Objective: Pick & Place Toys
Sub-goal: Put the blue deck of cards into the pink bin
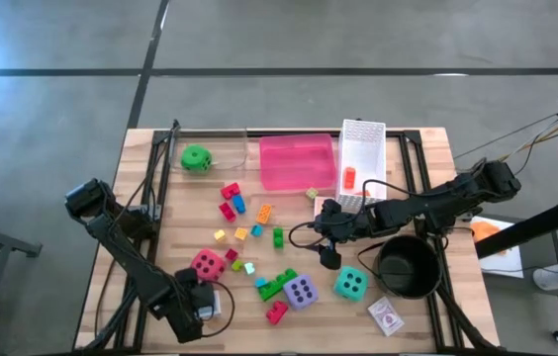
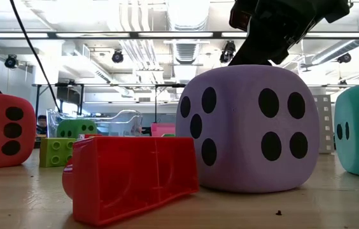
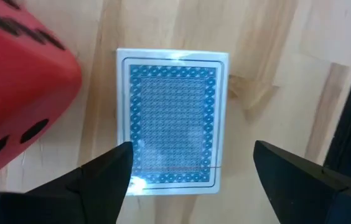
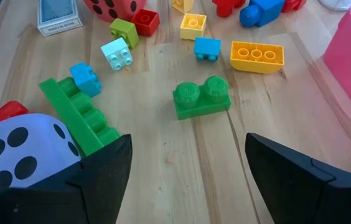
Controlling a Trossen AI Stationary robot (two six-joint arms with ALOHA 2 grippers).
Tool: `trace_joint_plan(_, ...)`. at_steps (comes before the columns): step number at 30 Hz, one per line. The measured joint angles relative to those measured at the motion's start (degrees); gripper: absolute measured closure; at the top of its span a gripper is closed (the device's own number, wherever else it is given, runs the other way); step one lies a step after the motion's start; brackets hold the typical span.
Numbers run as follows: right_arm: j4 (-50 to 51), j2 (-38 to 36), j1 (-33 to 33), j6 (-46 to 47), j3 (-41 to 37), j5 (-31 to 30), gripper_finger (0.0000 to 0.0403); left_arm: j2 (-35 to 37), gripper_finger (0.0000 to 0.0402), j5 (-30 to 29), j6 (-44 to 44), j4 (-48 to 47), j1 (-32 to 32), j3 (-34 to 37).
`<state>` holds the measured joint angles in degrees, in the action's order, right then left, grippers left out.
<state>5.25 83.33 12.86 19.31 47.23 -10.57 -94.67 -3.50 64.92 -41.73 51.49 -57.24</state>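
Observation:
My left gripper [image 3: 191,158] stands open near the table's front left, pointing down over a blue-backed card pack [image 3: 172,118] that lies flat on the wood beside the red die [image 1: 208,264]. Its fingers stand at the pack's two long sides; I see no touch. My right gripper [image 4: 188,155] hangs open and slanted above a green two-stud brick [image 4: 201,98] at mid-table, holding nothing. The purple die and teal die rest on the table; the green die lies in the clear bin at the back left. Several small bricks [image 1: 249,222] lie scattered in the middle.
A pink tub [image 1: 297,161] and a white mesh basket [image 1: 361,163] stand at the back, and a black round pot [image 1: 406,265] at the right. A second card pack [image 1: 386,316] lies by the front right edge. A long green brick [image 4: 79,115] leans against the purple die.

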Motion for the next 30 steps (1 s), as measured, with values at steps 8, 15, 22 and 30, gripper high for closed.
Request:
trace_joint_plan(8,0.0,0.0,0.0,0.0,0.01,0.0,0.0097,-0.09,0.0071,-0.34,2.67,0.94,0.06,3.41)
trace_joint_plan(15,0.0,0.01,0.01,0.0,0.0,0.0,0.0097,-0.09,0.0071,-0.34,2.69,4.16,0.06,5.08)
trace_joint_plan(22,0.0,0.0,0.0,0.0,0.0,0.0,0.0097,-2.0,0.0071,-0.36,-1.3,4.43,0.08,4.68)
trace_joint_plan(30,-0.02,0.0,-0.01,0.0,0.02,0.0,0.0097,-2.5,0.0071,-0.05,-1.85,4.61,0.1,4.3)
